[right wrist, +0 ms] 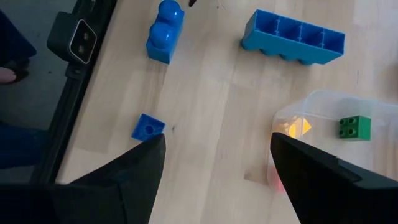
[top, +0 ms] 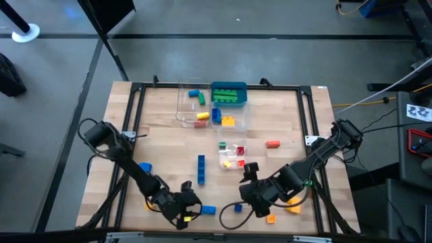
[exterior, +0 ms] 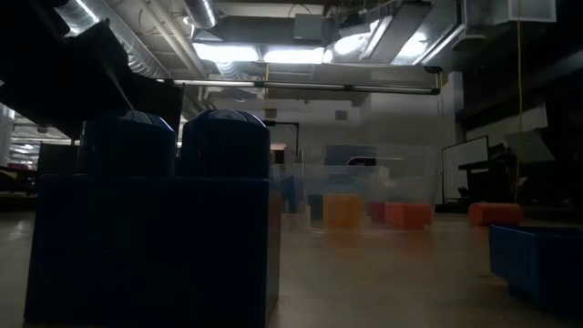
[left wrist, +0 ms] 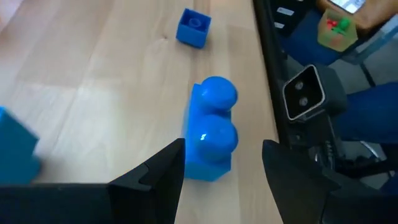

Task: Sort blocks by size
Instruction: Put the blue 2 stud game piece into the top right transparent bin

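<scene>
Fingers of the left gripper (left wrist: pixel 222 171) stand spread apart with nothing clamped, still above a two-stud blue brick (left wrist: pixel 211 129) that lies on the table (top: pixel 162 145) close to its front edge. The risk, as a judgement, is a skewed pinch: the brick sits slightly off the midline between the fingers, so one finger could touch first and shove it sideways toward the black rail at the table edge instead of gripping it. Its rounded studs could also let it slip or twist out if the fingers close too high.

A tiny blue cube (left wrist: pixel 193 27) lies farther along the same edge, well apart from the brick. The right gripper (right wrist: pixel 214 165) hovers over that cube, also parted and empty, with a long blue bar (right wrist: pixel 293 38) and a clear tub (right wrist: pixel 329 134) holding a green piece beyond it. From above, both arms work near each other at the table's front, so they could collide if both reach inward together. Other blocks (top: pixel 228 94) sit in tubs and the tray at the far side, with some loose between.
</scene>
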`<state>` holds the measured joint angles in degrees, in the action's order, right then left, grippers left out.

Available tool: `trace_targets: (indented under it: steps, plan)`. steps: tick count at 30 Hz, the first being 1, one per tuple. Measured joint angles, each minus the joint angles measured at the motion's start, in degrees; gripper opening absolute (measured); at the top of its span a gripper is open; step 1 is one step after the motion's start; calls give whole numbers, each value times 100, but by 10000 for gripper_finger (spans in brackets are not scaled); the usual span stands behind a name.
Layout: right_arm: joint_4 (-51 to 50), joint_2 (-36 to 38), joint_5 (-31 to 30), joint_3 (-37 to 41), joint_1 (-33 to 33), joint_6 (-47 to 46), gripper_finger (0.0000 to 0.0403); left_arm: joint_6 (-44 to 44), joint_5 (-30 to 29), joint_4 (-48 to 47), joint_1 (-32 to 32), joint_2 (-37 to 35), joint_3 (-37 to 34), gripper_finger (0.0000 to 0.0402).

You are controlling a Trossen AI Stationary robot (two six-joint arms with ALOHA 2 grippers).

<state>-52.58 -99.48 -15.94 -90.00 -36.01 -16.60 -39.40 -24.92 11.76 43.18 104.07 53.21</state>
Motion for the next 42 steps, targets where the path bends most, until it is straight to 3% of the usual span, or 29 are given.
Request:
trace_targets:
  steps: [8,29,42]
  plan:
    - [11,0,-96,0,2,-9,292,179,-373,146,13,129,0,198]
    - [15,0,-96,0,2,-9,292,197,-383,335,40,132,0,198]
    - [15,0,-96,0,2,-9,292,222,-383,920,33,575,3,198]
